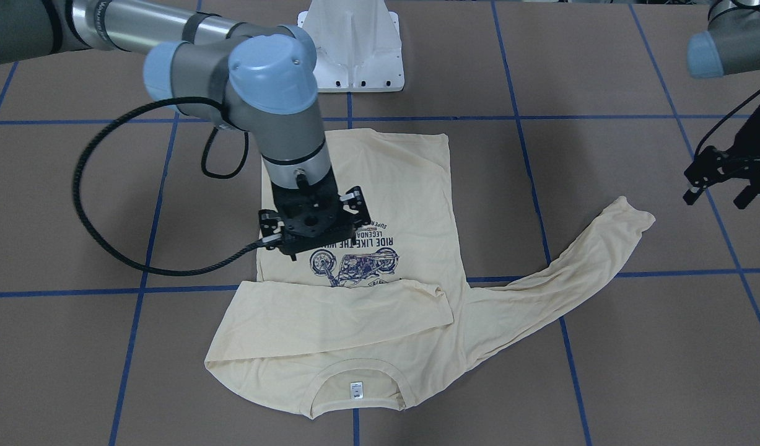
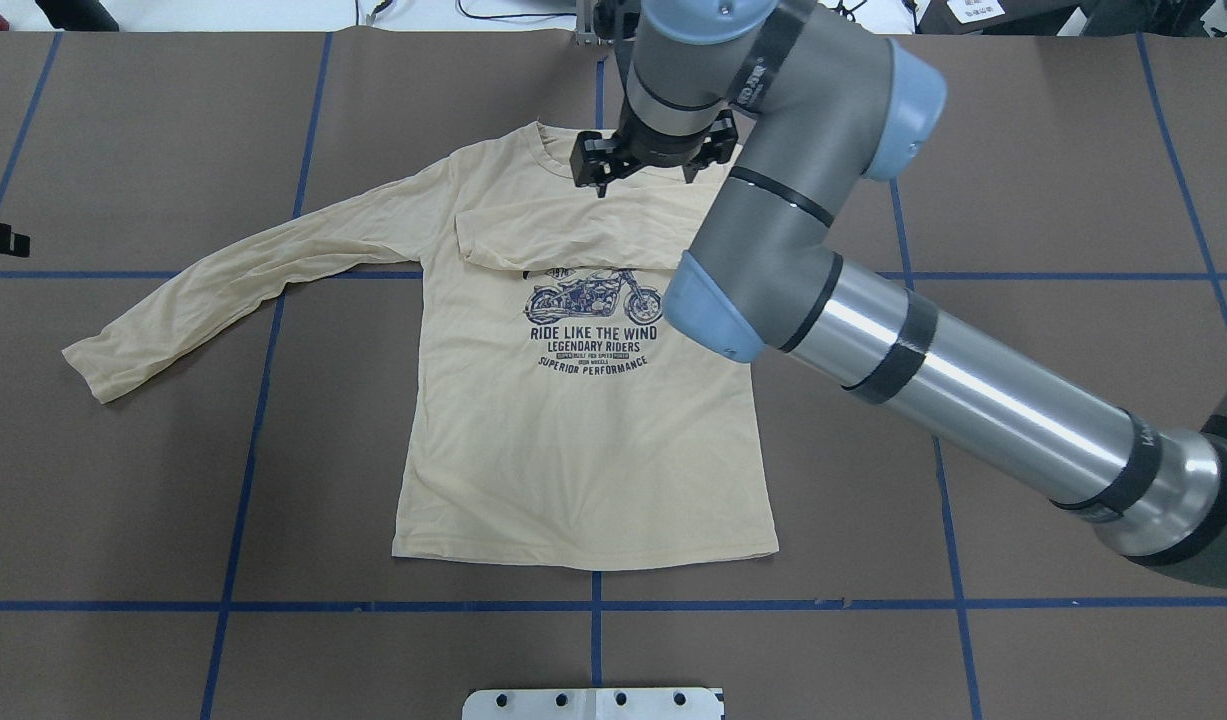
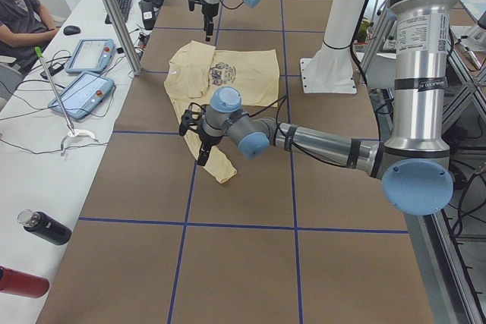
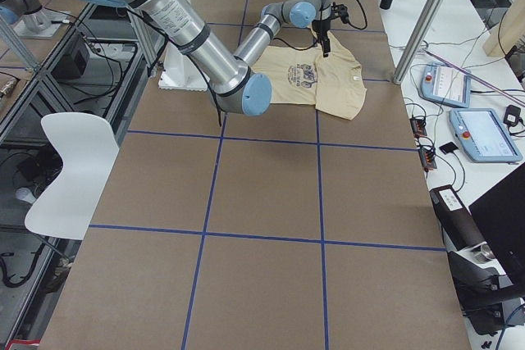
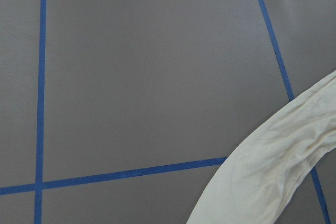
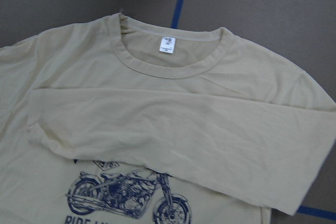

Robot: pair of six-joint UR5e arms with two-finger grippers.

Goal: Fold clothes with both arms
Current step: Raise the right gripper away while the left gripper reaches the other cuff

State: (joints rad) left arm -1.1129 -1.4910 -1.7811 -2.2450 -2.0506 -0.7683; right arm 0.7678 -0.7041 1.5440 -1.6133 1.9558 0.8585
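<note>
A wide table (image 2: pixel 1073 150), covered in flat brown sheeting and ruled into large squares by blue tape lines (image 2: pixel 273 605), carries a pale cream-yellow long-sleeved T-shirt (image 2: pixel 583 450). The shirt lies front up around the table's middle, with its hem toward the robot's white pedestal base (image 1: pixel 355 43) and its collar toward the far side. Its navy motorcycle print (image 2: pixel 593 320) faces up, and a small white neck label (image 6: pixel 167 45) shows inside the collar. In the overhead view the sleeve on the right is folded flat across the chest and covers the top of the print. The other sleeve (image 2: pixel 223 290) stretches out to the left, its cuff resting on bare brown surface.

The right arm's black two-finger tool (image 2: pixel 645 182) hangs above the collar end of the shirt, fingers spread and holding nothing. The left arm's black tool (image 1: pixel 718 195) hovers over bare table beyond the stretched sleeve's cuff, jaws also apart and empty.

Along the far side runs a white side table (image 3: pixel 30 187) with grey tablet-like control pendants (image 3: pixel 82 92), loose cables, a black bottle (image 3: pixel 45 227) and a red bottle (image 3: pixel 21 282). A person in a dark top (image 3: pixel 23 9) sits there. A metal frame post (image 3: pixel 114 13) rises at the table's edge. A white moulded chair (image 4: pixel 70 161) stands on the floor off the robot's side of the table.
</note>
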